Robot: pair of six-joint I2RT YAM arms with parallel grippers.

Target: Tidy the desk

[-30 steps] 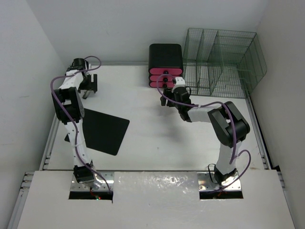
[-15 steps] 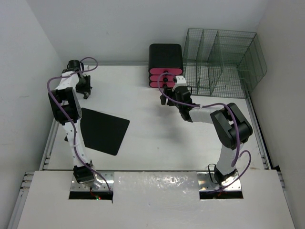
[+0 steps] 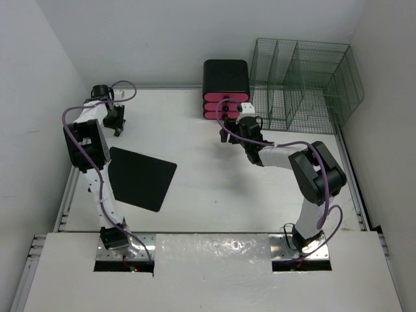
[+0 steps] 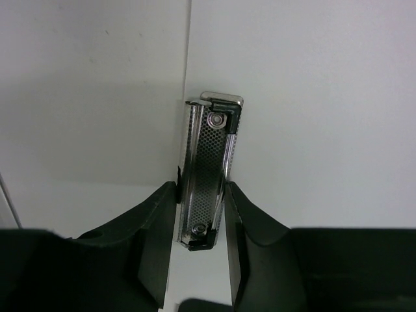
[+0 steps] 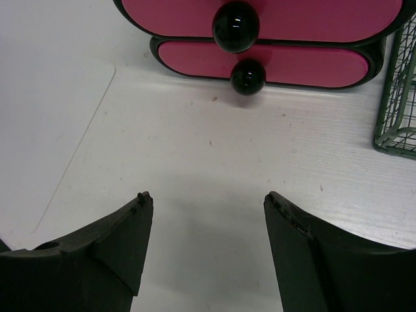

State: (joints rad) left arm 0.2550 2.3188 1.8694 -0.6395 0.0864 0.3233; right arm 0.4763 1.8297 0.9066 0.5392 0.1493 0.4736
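The desk (image 3: pixel 214 188) is a white tabletop with metal rails. At its far left corner my left gripper (image 3: pixel 117 123) is shut on a small silver metal object (image 4: pixel 208 162) with a perforated face and black end caps. The black fingers (image 4: pixel 153 227) press on both of its long sides, and my left gripper (image 4: pixel 201 198) holds its lower half. My right gripper (image 3: pixel 227 125) hovers open just in front of the drawer unit (image 3: pixel 226 88). In the right wrist view my right gripper (image 5: pixel 205 198) has only bare desk (image 5: pixel 214 130) between its fingertips.
The black drawer unit has pink drawers (image 5: pixel 273 62) with round black knobs (image 5: pixel 235 25). A green wire basket rack (image 3: pixel 302 81) stands to its right, and its corner (image 5: pixel 398 97) shows beside the drawers. A black mat (image 3: pixel 140 177) lies flat at the left.
My left gripper has closed on the silver metal object and shifted a little left toward the corner. The right arm has barely moved.
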